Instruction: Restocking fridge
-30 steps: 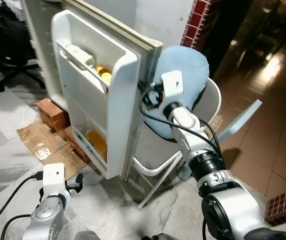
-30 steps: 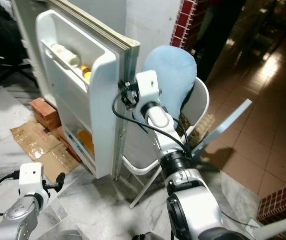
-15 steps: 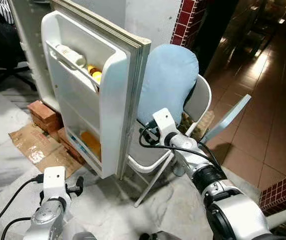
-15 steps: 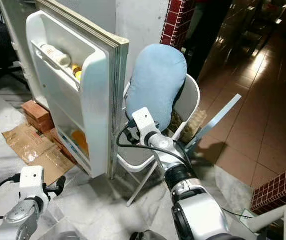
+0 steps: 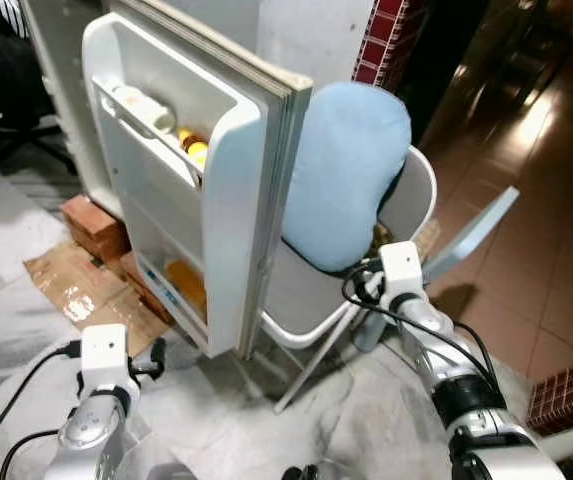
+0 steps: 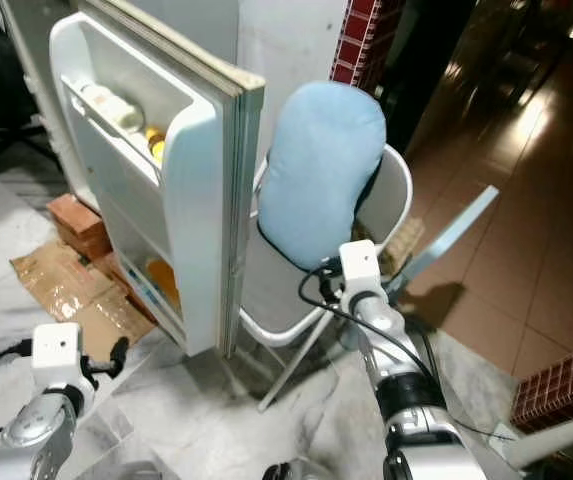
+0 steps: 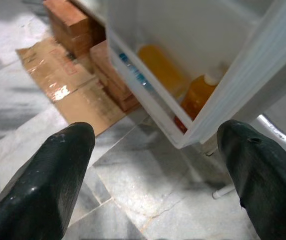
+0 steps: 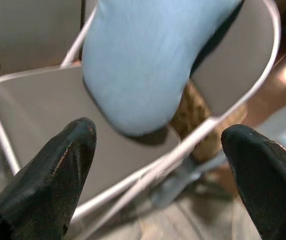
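Note:
The white fridge door [image 5: 231, 215] stands open, edge toward me. Its top shelf holds a white bottle [image 5: 142, 102] and an orange one [image 5: 195, 151]; the bottom shelf holds orange bottles [image 7: 198, 94]. My left gripper [image 7: 157, 145] hangs low near the floor in front of the door's bottom shelf, open, nothing between its fingers [image 7: 58, 170]. My right gripper [image 8: 157, 145] is open and empty, low in front of the white folding chair [image 5: 422, 192] right of the door, facing its light blue cushion [image 8: 152, 55]. The right wrist [image 5: 402, 271] sits just off the seat's edge.
Red bricks [image 5: 96, 220] and flattened cardboard [image 5: 78, 292] lie on the marble floor under the fridge. A black office chair [image 5: 11, 150] stands at far left. A pale blue panel [image 5: 473, 235] leans behind the folding chair, and a red-tiled wall edge [image 5: 386, 40] rises beyond it.
My right arm has dropped from the fridge door's outer edge to low in front of the chair seat and moved right. The head camera shifted slightly. The left arm stayed put.

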### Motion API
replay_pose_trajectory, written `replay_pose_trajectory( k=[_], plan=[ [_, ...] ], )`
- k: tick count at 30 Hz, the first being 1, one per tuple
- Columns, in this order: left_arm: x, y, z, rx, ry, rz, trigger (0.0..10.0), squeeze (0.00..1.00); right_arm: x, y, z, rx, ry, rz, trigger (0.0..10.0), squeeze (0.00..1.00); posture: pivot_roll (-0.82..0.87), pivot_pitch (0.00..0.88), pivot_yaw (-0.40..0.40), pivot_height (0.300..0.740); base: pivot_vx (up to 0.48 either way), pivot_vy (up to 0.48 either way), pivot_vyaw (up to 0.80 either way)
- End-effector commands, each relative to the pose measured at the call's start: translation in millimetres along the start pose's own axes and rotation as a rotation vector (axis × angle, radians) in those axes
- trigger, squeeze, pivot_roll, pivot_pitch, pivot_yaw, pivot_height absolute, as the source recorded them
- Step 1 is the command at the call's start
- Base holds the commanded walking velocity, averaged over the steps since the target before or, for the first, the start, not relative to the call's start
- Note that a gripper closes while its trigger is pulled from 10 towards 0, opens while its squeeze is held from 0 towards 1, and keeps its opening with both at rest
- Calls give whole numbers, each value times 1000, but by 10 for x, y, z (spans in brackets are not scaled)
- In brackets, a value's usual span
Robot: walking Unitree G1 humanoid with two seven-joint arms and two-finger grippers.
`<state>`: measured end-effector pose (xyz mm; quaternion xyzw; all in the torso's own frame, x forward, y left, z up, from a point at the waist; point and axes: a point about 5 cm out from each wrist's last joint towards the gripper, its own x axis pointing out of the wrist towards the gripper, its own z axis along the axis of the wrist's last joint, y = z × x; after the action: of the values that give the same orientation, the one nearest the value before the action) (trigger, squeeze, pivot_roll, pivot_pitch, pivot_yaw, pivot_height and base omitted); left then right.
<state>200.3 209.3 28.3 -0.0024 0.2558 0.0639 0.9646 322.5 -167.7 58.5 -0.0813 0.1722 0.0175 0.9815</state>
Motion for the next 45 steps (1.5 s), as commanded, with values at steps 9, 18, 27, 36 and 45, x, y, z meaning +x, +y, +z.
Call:
replay_pose_trajectory(
  k=[9,18,27,36,45],
  plan=[
    [-42,16,-25,0,-2,-1,10000,0,-423,-164,-54,94,-51,-2,10000,0,111,0,-122,716,0,0,229],
    [-36,40,-22,13,-2,-5,10000,0,-887,-223,-138,114,-107,117,10000,0,86,0,-109,716,0,0,0],
    [-26,31,6,30,-23,-25,10000,0,-949,-220,-129,120,-111,126,10000,0,89,0,-106,716,180,0,214],
    [-31,32,2,24,-24,-24,10000,0,-963,-227,-115,124,-107,135,10000,0,89,0,-108,716,385,0,0],
    [-24,28,2,26,-23,-22,10000,0,-956,-227,-107,124,-105,136,10000,0,85,0,-107,716,369,0,0]
  ],
)
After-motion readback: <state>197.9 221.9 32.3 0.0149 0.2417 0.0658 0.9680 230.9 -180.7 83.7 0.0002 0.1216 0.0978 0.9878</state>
